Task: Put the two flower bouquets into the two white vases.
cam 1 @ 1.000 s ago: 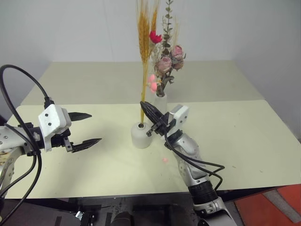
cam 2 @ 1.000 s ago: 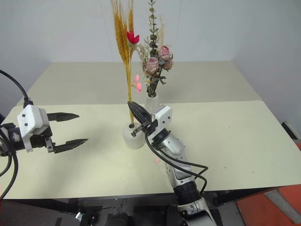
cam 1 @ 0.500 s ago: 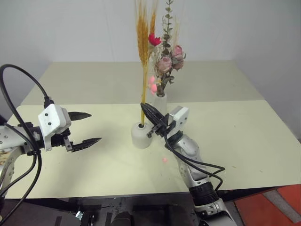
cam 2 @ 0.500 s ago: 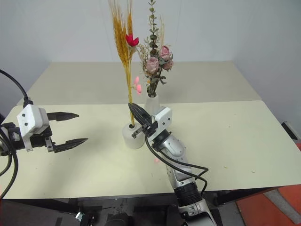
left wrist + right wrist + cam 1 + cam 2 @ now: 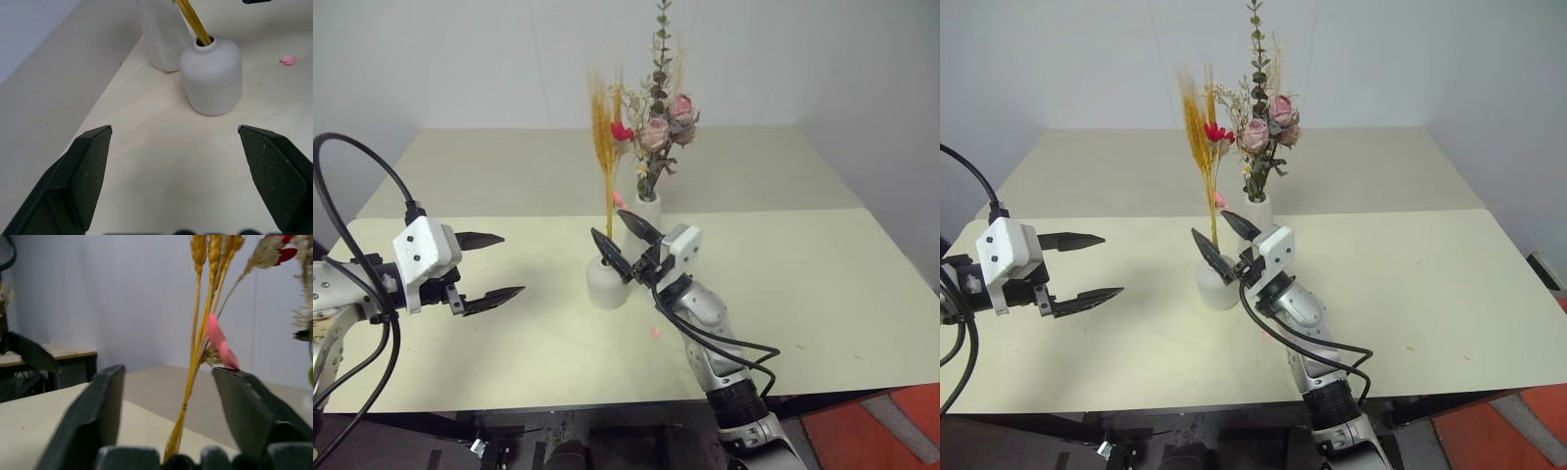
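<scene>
From the head camera, the right gripper (image 5: pixel 625 240) stands with its fingers spread wide around the wheat bundle (image 5: pixel 603 157), whose stalks sit in the squat vase (image 5: pixel 605 282) on the cream table (image 5: pixel 822 284); the rose bouquet (image 5: pixel 661 132) rises from the tall vase (image 5: pixel 646 211) just behind. The left gripper (image 5: pixel 494 266) hangs open and empty, well apart to the left. The left wrist view shows the stalks entering the squat vase's small hole and a tiny pink ball (image 5: pixel 288 59) lying loose nearby. The right wrist view has the stalks standing free between the parted fingers (image 5: pixel 105 404). Both bouquets appear placed; the next move likely calls for drawing the right arm clear without brushing the stalks.
</scene>
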